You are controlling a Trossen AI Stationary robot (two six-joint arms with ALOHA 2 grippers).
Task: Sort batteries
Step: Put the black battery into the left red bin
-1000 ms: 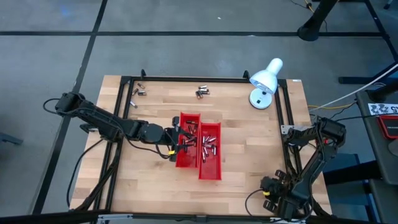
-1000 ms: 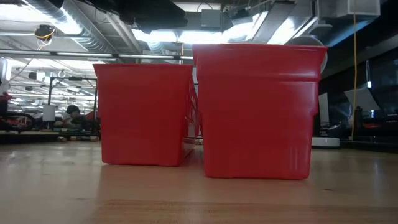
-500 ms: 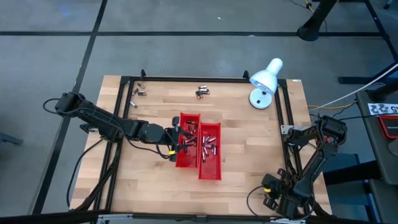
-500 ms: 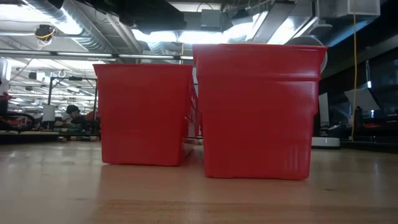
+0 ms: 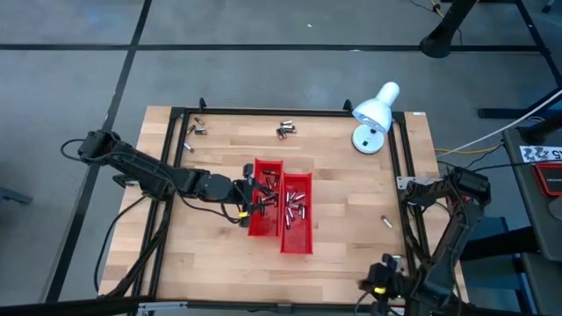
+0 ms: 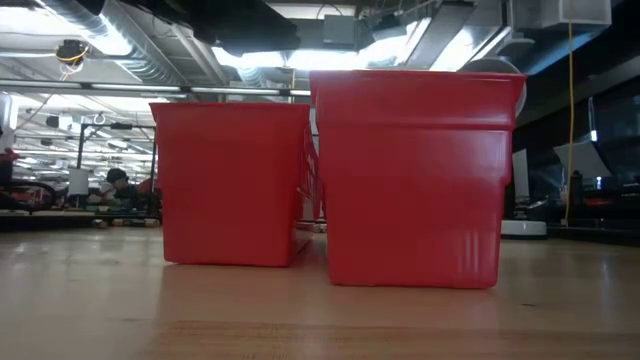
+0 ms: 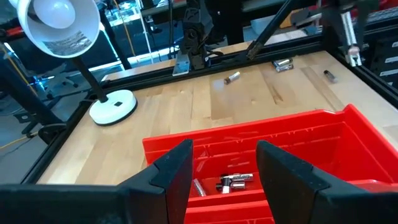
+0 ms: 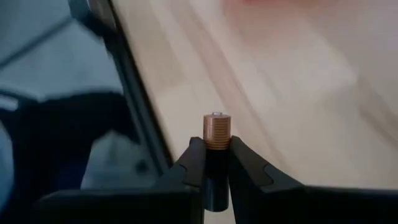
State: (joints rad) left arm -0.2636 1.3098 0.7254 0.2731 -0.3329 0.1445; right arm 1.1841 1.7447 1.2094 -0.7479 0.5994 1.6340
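Two red trays stand side by side mid-table: the left tray (image 5: pixel 265 197) and the right tray (image 5: pixel 296 213). The left holds several small dark batteries, the right several silvery ones, and both fill the low view (image 6: pixel 415 180). More batteries lie at the far edge (image 5: pixel 285 131) (image 5: pixel 195 129), and one lies near the right rail (image 5: pixel 385 222). My left gripper (image 5: pixel 255 204) is open over the left tray's left wall, with batteries (image 7: pixel 236 181) in the tray beyond its fingers. My right gripper (image 5: pixel 379 283) is at the near right corner, shut on a battery (image 8: pixel 216 127). My right gripper (image 8: pixel 216 149) pinches one battery between its two fingers (image 8: pixel 196 163). The battery lies along the fingers, and its copper-coloured end (image 8: pixel 216 123) juts past their tips. It is lifted clear, above the table's edge.
A white desk lamp (image 5: pixel 376 112) stands at the far right corner and also shows in the left wrist view (image 7: pixel 62 25). A black frame rail (image 5: pixel 408 175) runs around the table. Bare wood lies near and right of the trays.
My right gripper has moved toward the table's near edge at the right corner. A single battery now shows on the wood near the right rail, where none showed before. My left arm has kept still.
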